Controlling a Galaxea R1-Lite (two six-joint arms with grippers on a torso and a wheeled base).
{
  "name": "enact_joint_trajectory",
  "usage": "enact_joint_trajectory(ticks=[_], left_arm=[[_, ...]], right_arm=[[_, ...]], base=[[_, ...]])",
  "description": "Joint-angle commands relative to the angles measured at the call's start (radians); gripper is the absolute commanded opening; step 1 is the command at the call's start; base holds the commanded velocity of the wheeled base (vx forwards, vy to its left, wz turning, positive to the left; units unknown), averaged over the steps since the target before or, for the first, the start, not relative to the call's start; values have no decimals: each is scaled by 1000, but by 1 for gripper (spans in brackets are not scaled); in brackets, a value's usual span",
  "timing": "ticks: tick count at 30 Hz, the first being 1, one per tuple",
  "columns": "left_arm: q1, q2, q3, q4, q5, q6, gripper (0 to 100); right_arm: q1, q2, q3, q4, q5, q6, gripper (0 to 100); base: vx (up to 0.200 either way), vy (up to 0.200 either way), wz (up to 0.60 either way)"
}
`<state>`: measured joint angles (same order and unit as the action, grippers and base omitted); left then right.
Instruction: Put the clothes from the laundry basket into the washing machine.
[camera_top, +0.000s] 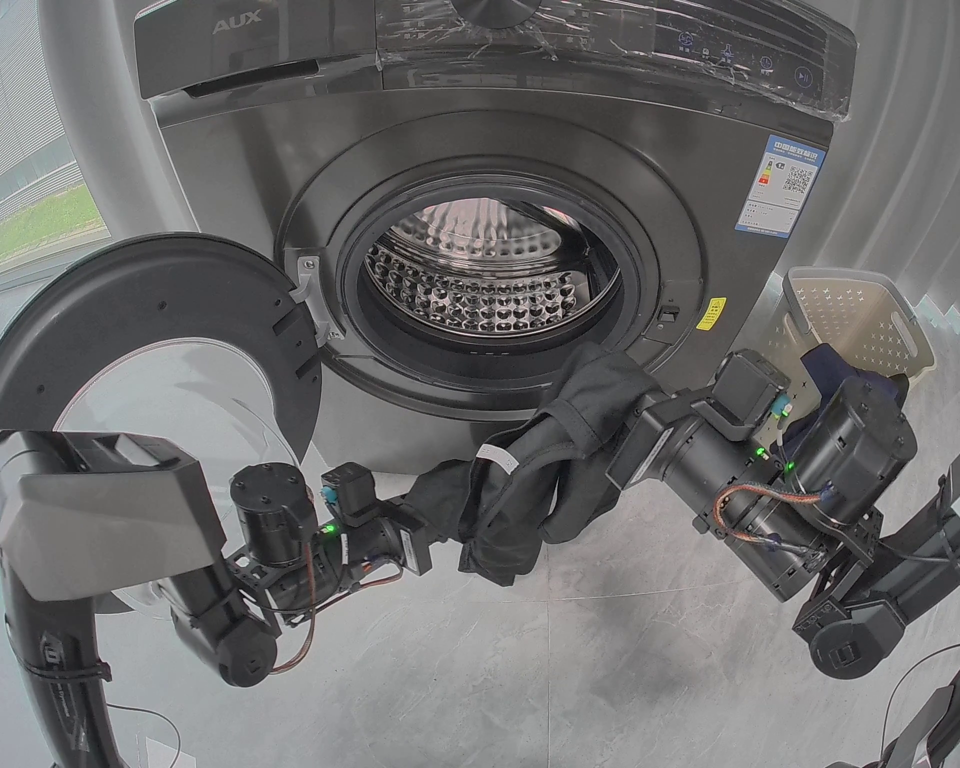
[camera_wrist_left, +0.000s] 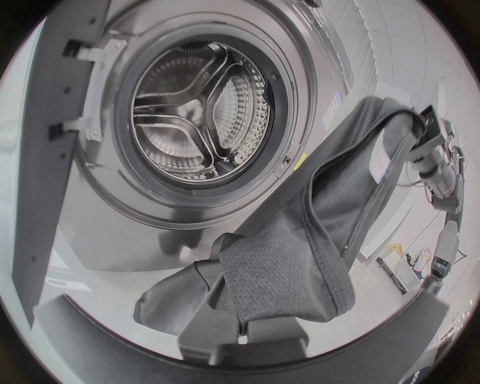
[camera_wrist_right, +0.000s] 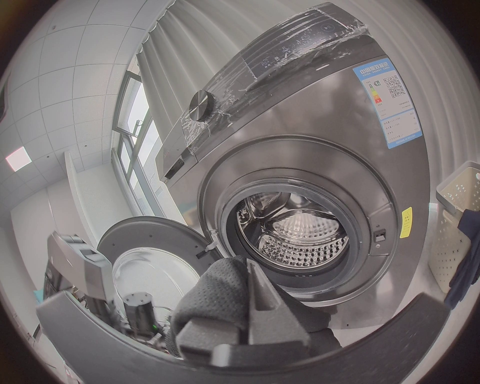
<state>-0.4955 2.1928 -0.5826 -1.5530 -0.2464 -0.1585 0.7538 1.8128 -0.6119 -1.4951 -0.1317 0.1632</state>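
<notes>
Floor (camera_top: 620, 650), one washing machine (camera_top: 250, 170), one grey garment (camera_top: 540, 470)

My head camera looks forward and down from above onto the front of the grey metal front-loading washing machine (camera_top: 230, 170), fairly near. My left wrist camera sits low, facing up into the round steel drum (camera_wrist_left: 200, 112) at close range. My right wrist camera faces the same machine front from low on the robot's right. All three share the drum mouth and the dark grey fabric garment (camera_top: 540, 470).
</notes>
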Motion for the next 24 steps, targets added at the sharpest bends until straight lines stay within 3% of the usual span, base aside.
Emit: enact_joint_trajectory(ticks=[1,8,9,24], left_arm=[[22,-154,125,-1,-1,4,0],[17,-154,153,1,-1,5,0],[15,-150,155,1,-2,5,100],[0,16,29,1,1,4,100]], right_arm=[[-21,5,35,-4,0,1,0],[-22,3,34,-8,3,1,0],[-19,3,34,-8,3,1,0],[24,3,26,-8,-2,1,0]], base=[[0,0,0],[0,0,0],[0,0,0],[0,0,0]])
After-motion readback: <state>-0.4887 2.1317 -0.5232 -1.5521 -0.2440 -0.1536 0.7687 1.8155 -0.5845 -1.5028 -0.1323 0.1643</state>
